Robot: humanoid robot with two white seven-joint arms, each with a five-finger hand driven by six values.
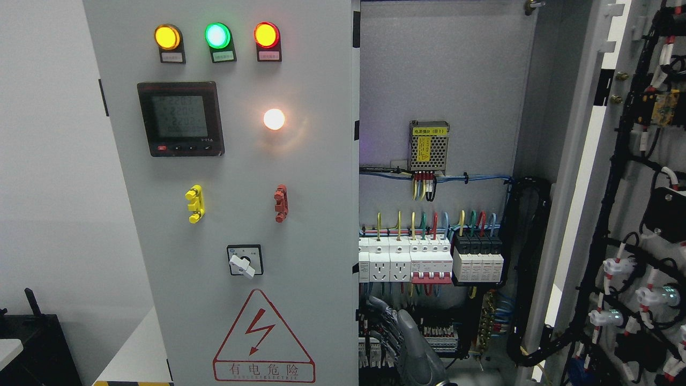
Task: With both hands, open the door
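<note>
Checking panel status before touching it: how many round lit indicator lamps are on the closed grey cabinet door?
4: an amber round lamp, a green round lamp and a red round lamp along the top, and a white round lamp below the red one.

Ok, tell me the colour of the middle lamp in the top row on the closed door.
Green: the middle lamp, seen in the head view, sits between two orange-looking ones.
</note>
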